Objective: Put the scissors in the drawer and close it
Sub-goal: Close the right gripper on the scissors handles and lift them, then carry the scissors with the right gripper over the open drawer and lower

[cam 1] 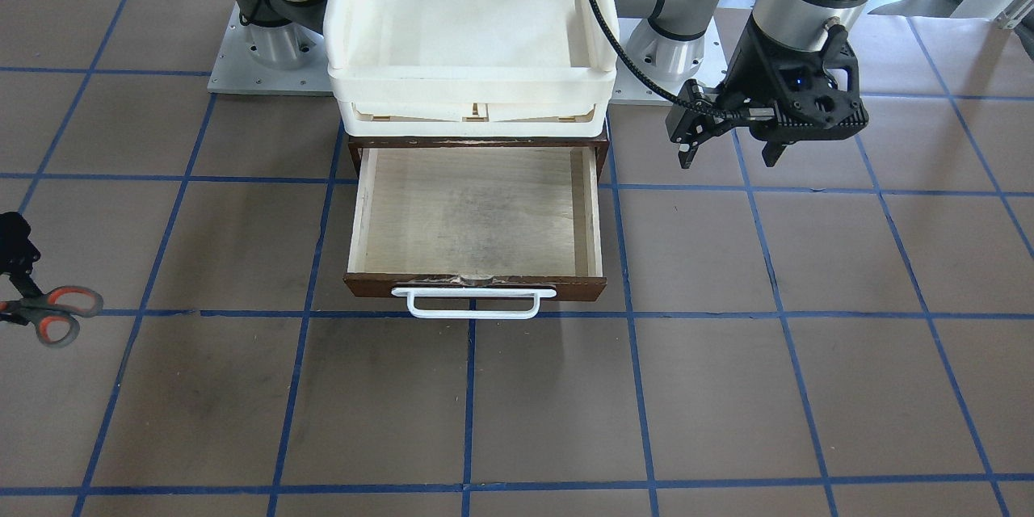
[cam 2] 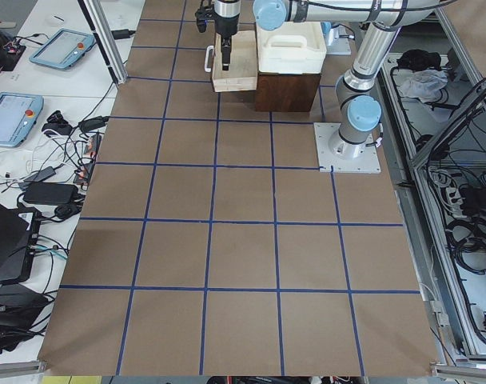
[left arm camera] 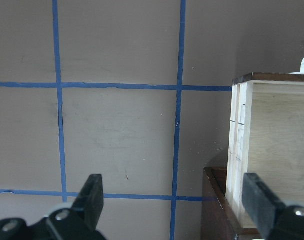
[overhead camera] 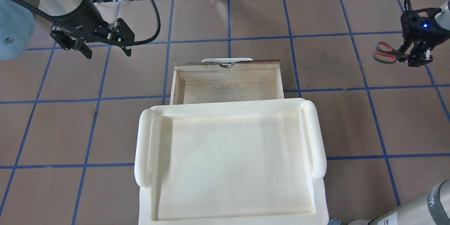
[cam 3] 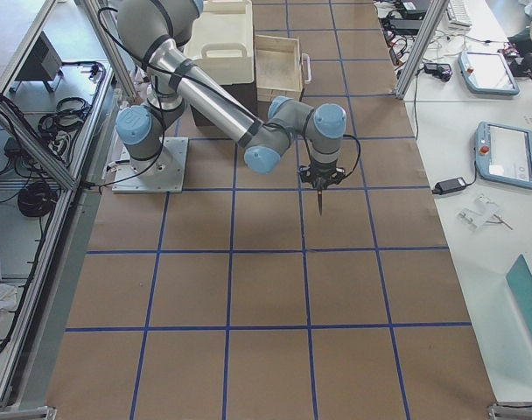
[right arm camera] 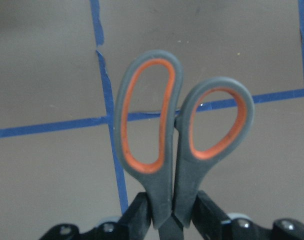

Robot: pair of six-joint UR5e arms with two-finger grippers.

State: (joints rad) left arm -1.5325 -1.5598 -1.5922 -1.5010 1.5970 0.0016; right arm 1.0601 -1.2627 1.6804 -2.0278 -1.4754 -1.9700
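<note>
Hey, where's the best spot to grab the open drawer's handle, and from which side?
Grip the white bar handle at its middle, coming down from above: it lies flat, standing off the dark front of the drawer, leaving a gap for one of the jaws.

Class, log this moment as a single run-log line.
scissors: gripped in right end effector, away from drawer | drawer: open, empty | left end effector: open, empty, beside drawer

no text, labels or numbers can be read. faint marks on the right arm (overhead camera: pixel 431 202) are too blurred.
</note>
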